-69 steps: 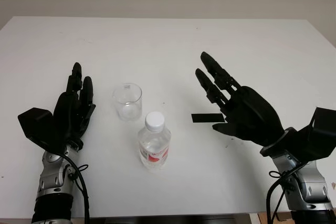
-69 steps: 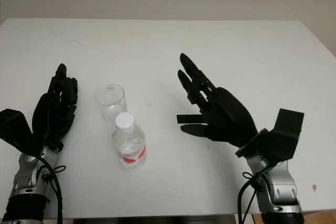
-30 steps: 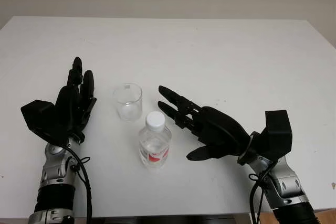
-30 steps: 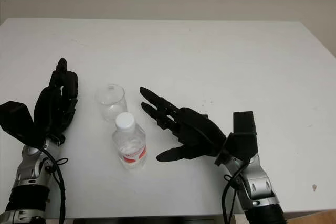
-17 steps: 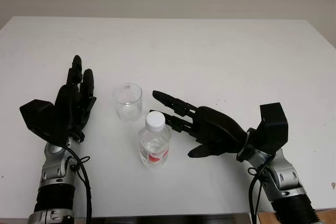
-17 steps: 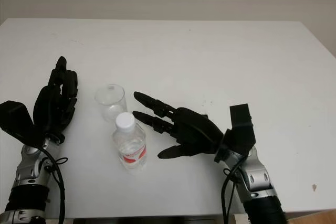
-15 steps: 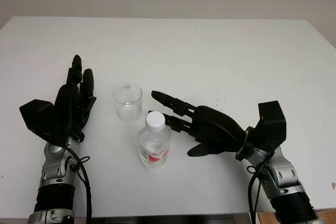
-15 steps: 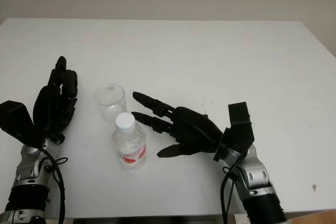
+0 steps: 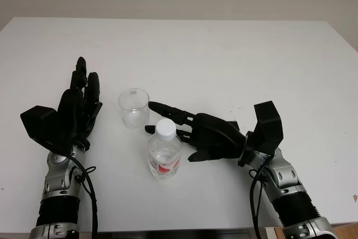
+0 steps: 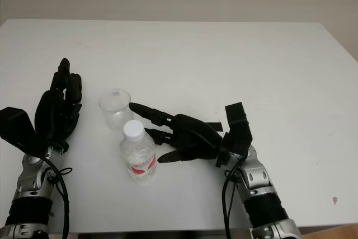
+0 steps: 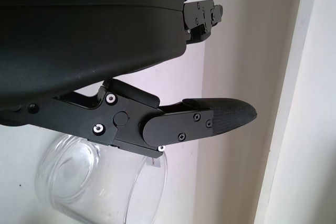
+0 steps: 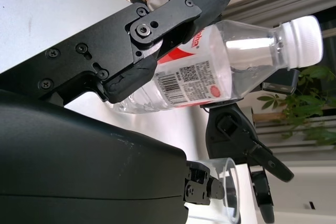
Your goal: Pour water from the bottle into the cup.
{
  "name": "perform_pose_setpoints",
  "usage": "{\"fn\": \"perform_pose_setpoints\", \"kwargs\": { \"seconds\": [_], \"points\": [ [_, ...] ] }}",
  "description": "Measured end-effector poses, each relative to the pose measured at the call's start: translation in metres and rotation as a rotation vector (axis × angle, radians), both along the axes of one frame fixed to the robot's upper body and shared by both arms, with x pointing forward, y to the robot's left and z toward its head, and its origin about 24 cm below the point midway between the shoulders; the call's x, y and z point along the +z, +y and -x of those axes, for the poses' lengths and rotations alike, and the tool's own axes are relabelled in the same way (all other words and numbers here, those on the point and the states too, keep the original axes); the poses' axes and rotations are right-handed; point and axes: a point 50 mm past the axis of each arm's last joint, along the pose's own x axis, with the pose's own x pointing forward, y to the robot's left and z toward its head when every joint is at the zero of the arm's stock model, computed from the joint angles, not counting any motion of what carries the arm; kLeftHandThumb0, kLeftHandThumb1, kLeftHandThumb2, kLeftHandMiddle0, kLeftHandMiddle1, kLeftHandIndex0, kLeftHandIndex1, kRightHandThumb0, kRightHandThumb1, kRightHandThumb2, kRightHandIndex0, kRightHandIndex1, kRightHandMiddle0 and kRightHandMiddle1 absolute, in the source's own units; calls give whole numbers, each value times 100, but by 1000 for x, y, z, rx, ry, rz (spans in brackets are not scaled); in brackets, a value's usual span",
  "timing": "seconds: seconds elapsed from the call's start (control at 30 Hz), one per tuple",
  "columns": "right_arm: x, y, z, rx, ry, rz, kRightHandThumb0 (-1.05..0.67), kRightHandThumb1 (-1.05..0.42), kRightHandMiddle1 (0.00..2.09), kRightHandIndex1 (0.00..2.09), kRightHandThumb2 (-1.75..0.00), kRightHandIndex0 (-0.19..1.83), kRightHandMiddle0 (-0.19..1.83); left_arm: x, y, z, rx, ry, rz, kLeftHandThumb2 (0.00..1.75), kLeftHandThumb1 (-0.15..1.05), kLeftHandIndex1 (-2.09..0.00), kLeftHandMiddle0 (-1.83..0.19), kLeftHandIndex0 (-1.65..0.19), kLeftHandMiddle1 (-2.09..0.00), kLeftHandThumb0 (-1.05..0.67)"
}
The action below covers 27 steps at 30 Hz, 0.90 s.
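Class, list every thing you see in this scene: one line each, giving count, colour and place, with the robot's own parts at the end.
Table: one, white, spanning the scene.
Cup: one, clear, upright on the table, just beyond the bottle.
Water bottle: one, clear with white cap and red-and-white label, upright near the front middle.
Left hand: one, black, open, to the left of the cup, holding nothing.
Right hand: one, black, open, right beside the bottle, fingers reaching between bottle and cup, thumb near the label; no closed grasp visible.
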Motion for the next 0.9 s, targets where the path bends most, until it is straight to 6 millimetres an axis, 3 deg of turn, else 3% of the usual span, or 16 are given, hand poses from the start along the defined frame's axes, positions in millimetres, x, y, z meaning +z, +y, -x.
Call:
{"fn": "perform_pose_setpoints", "kwargs": {
  "seconds": [0.9],
  "points": [
    [0, 16, -9, 83, -27, 32, -91, -76, 15, 24, -6, 13, 6, 5, 5, -2, 10, -14, -3, 50, 105, -6, 13, 11, -6, -69]
  ]
}}
